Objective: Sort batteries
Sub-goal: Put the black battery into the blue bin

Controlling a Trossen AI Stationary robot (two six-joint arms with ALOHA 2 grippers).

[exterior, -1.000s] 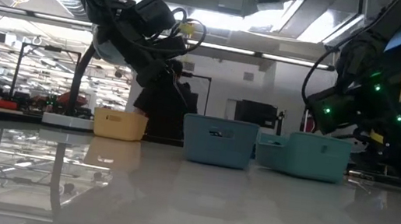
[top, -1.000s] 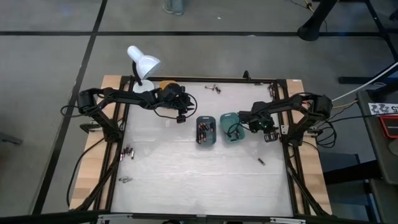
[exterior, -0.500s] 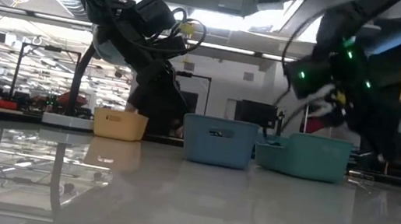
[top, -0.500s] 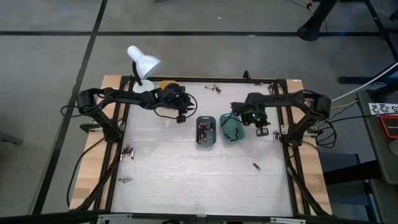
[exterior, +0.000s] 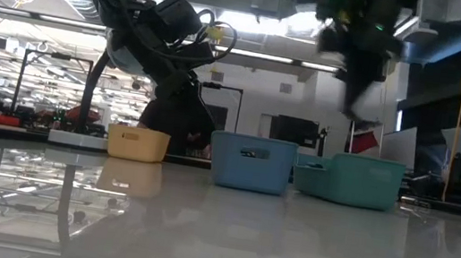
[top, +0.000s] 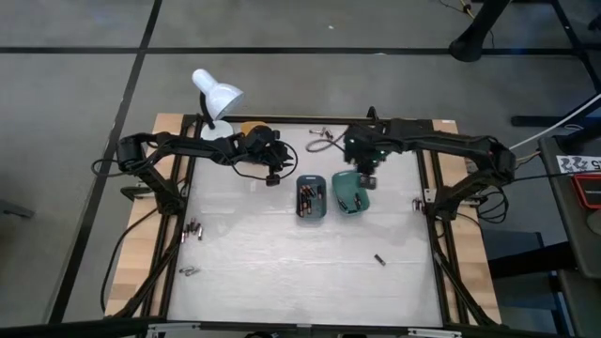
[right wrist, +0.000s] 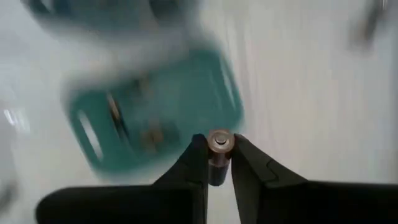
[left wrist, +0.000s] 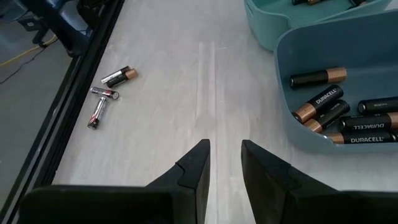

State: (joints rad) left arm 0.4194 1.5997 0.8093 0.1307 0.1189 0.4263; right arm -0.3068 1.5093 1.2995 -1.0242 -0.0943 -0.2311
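Note:
Two small trays stand side by side mid-table: a blue-grey tray (top: 311, 198) with several batteries (left wrist: 336, 112) in it, and a green tray (top: 349, 192) to its right. My right gripper (top: 366, 175) hangs high over the green tray (right wrist: 155, 118), pointing steeply down, shut on one battery (right wrist: 219, 144). My left gripper (top: 273, 175) waits just left of the blue-grey tray, low over the table, its fingers (left wrist: 198, 163) a little apart with nothing between them. Loose batteries lie at the far edge (top: 324, 133), at the left edge (top: 192, 228) and at the near right (top: 379, 259). My right gripper pinches the battery's sides between its two fingers, near their free ends. The battery's metal end cap (right wrist: 219, 140) faces the wrist camera, so the battery stands roughly along the fingers. The fingers come from above. The battery is lifted clear, high over the green tray.
An orange tray (top: 250, 128) and a white desk lamp (top: 216, 94) stand at the far left corner behind my left arm. A black frame (top: 310, 120) rims the table. More batteries lie near the left front (top: 189, 271). The near half of the table (top: 282, 282) is mostly bare.
My right gripper has risen steeply and swung from right of the green tray toward the table's far edge and left, tipping to point down, still shut on the battery. The loose battery at the near right has rolled toward the near edge.

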